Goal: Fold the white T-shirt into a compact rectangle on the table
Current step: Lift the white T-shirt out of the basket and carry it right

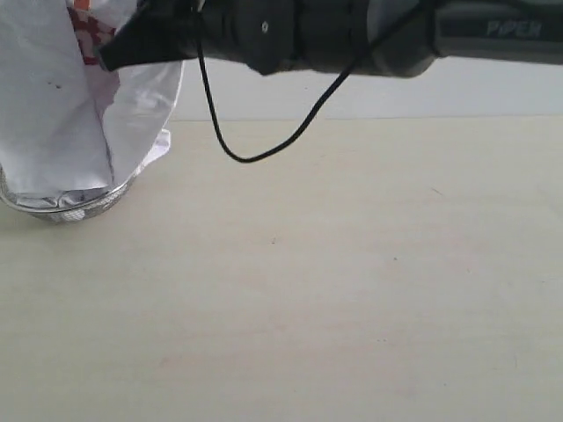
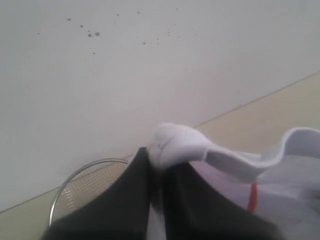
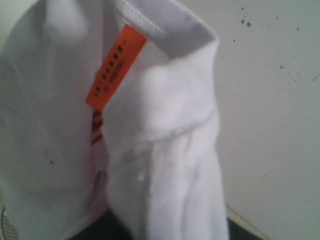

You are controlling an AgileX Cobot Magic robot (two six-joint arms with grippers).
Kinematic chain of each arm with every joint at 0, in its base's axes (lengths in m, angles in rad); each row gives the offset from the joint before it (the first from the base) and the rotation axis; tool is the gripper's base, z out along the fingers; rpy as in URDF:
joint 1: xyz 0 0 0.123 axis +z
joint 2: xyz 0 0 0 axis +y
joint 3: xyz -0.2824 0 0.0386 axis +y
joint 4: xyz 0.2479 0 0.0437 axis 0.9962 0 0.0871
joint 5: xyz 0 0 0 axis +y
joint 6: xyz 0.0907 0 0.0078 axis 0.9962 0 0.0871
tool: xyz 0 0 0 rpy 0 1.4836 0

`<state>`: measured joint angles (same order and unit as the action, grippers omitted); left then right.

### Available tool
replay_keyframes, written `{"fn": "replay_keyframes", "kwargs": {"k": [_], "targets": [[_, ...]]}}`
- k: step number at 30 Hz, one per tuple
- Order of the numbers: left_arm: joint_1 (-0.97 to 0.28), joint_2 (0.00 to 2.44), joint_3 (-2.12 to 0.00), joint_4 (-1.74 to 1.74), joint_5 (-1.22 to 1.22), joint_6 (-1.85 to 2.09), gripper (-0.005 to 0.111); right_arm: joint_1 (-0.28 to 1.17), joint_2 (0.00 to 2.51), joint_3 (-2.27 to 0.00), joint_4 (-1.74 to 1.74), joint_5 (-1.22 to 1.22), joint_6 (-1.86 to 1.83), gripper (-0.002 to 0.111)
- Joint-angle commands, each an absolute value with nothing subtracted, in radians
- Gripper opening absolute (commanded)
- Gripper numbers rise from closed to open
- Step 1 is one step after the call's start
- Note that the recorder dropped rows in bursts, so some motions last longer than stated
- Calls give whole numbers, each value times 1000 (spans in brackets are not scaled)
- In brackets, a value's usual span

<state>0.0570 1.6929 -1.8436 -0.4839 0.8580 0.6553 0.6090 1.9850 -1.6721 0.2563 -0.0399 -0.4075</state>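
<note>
Left jaws first: pressed together on a bunched knob of the white T-shirt (image 2: 172, 142), with the two dark fingers (image 2: 117, 200) squeezing the cloth between them in the left wrist view. A thick folded hem runs off from that knob, and a red strip (image 2: 253, 196) shows in the fabric beside it. Behind the fingers is the curved rim of a wire-mesh basket (image 2: 75, 182), then a band of the pale surface (image 2: 280, 112) and a plain wall (image 2: 150, 65) flecked with dark spots.

Right jaws now, and they're pressed together on the shirt. The right wrist view is filled by the shirt, which hangs in soft folds right against the lens, and only dark slivers show at the frame's edge. The orange neck tag (image 3: 115, 67) dangles from the collar seam, and red lettering (image 3: 96, 127) peeks out beneath it.

Out to the exterior view: a black arm (image 1: 352, 31) stretches from 2 o'clock along the top to 11 o'clock, its tip against the shirt. A black cable (image 1: 220, 132) sags in a loop below it. The shirt hangs at 10 o'clock, held up off the surface, its lower end inside the basket's rim at 9 o'clock. The basket sits on the surface. From 3 round to 7 o'clock it's beige wood grain with faint specks.
</note>
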Motion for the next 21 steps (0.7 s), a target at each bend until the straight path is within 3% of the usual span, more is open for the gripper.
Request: {"fn": "replay_keyframes", "kwargs": {"k": [1,10,21], "targets": [[60,1682,-1847,-482,834,641,4,591,1900,-1683,257,89,-429,0],[60,1682,-1847,-486,864,641,4,589,1830,-1683,158,322,-402,0],[60,1662,-1851,-519,860,669,4,588,1710,-1683,-310,451,-28,0]]}}
